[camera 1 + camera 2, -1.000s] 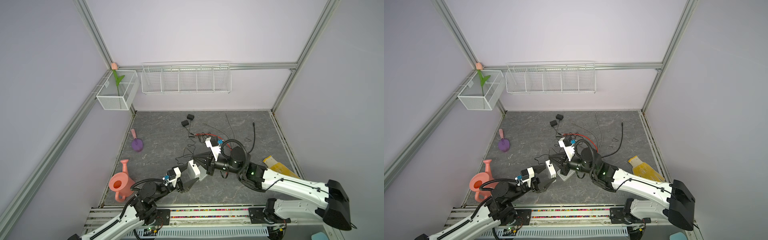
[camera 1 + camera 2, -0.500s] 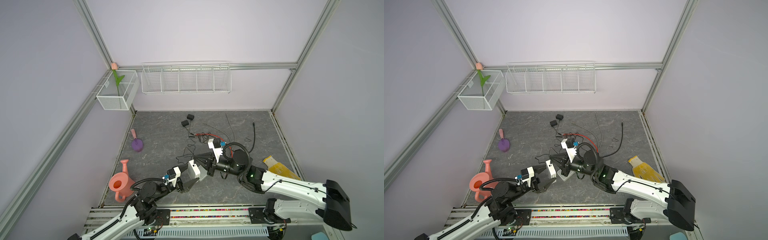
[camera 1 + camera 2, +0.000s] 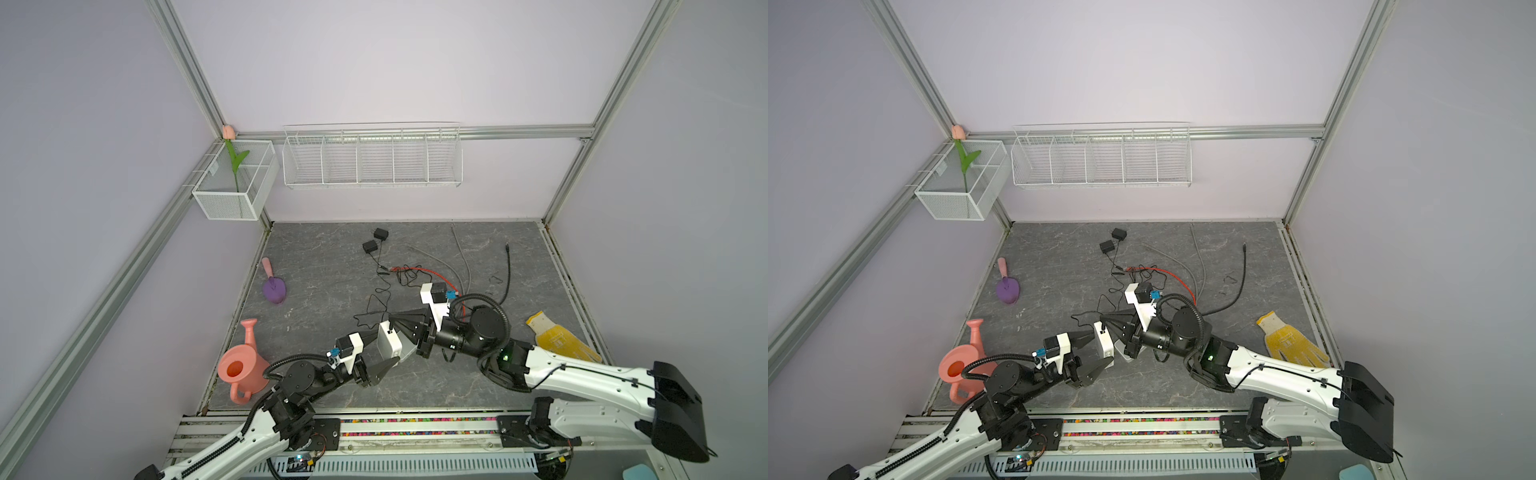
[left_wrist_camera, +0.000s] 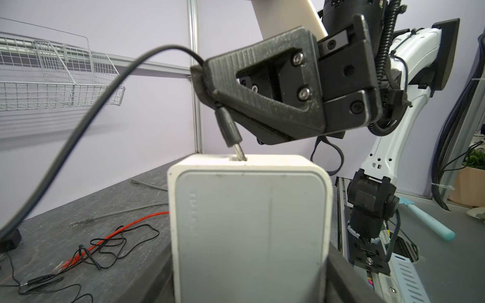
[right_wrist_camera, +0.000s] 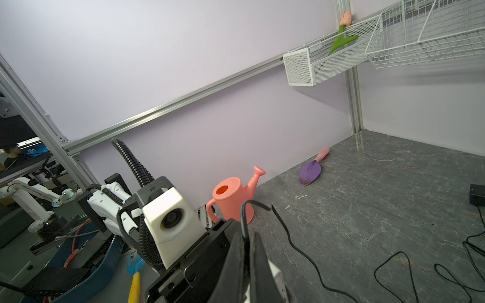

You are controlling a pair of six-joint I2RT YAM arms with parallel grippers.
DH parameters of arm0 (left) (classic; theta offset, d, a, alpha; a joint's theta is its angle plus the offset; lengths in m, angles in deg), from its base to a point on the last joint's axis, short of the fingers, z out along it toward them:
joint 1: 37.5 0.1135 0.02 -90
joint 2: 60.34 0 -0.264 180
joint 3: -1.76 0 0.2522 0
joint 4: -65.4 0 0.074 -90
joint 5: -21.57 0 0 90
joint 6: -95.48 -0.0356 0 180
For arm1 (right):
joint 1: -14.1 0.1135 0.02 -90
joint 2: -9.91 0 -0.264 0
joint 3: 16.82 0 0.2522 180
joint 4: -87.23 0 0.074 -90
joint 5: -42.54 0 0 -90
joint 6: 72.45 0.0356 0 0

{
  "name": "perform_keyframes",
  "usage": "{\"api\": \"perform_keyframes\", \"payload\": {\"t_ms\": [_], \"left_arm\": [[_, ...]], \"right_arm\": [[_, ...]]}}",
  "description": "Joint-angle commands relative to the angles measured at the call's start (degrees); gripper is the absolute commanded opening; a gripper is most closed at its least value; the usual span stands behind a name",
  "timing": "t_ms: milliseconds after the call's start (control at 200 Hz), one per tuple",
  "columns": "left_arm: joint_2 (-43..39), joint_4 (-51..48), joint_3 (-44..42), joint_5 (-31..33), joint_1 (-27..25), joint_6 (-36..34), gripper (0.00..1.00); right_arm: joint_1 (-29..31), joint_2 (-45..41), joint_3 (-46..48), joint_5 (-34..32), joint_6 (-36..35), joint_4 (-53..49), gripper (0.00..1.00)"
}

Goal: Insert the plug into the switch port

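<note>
My left gripper is shut on the white switch and holds it well above the table near the front. The box fills the left wrist view, the switch sitting between my fingers. My right gripper is shut on the black plug at its cable end. The plug is tilted, and its metal tip sits in the port recess on the switch's upper edge. The plug's body stands clear of the switch. In the right wrist view the cable rises from between the shut right gripper.
A pink watering can and a purple trowel lie at the left edge. A yellow glove lies at the right. Red cable, grey cable, black cable and adapters lie behind the grippers. Wire baskets hang on the wall.
The right arm has shifted slightly beside the switch, with the plug kept at the switch's edge. Both grips are unchanged.
</note>
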Motion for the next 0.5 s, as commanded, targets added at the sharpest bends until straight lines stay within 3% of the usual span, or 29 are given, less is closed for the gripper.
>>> {"api": "perform_keyframes", "payload": {"t_ms": [0,495], "left_arm": [[-0.2,3.4,2.9,0.4,-0.2,0.8,0.0],[-0.4,2.7,3.6,-0.6,-0.2,0.6,0.0]], "right_arm": [[0.9,-0.8,1.4,0.7,-1.6,1.2,0.06],[1.2,-0.3,2.2,-0.4,-3.0,2.4,0.06]]}}
